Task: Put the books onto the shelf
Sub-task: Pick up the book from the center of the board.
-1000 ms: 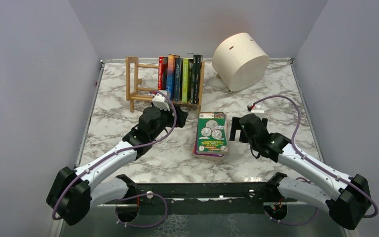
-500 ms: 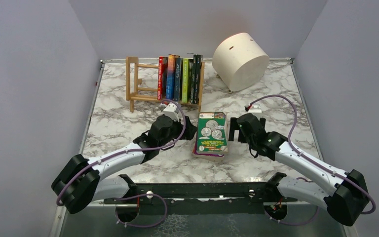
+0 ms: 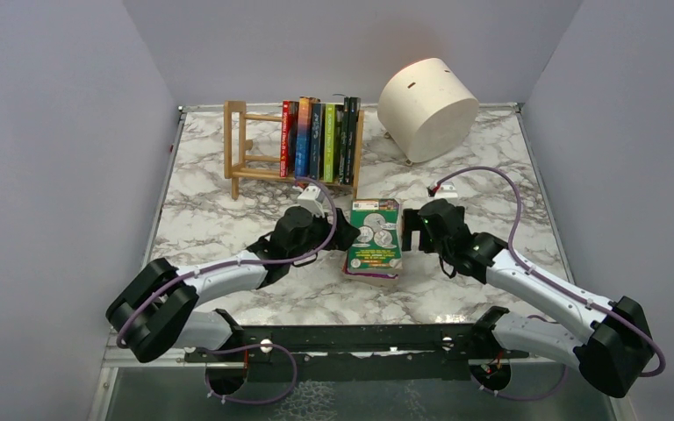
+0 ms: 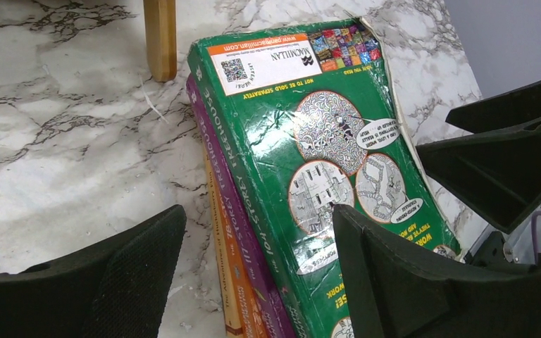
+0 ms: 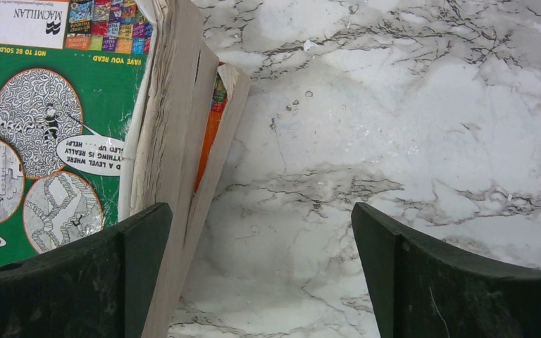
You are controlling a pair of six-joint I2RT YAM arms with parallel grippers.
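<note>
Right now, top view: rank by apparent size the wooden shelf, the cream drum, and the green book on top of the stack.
1-2. shelf and cream drum: near equal, and the drum sits farther back, so not ranked.
3. green book: clearly smallest.

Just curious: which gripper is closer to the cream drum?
Right. The right gripper sits at the right edge of the book stack, almost straight in front of the drum; the left gripper is at its left edge.

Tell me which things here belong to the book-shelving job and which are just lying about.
Part of the job:
- stack of books lying flat on the table
- shelved books standing upright
- wooden shelf

Just lying about:
- cream drum, on its side at the back right
</note>
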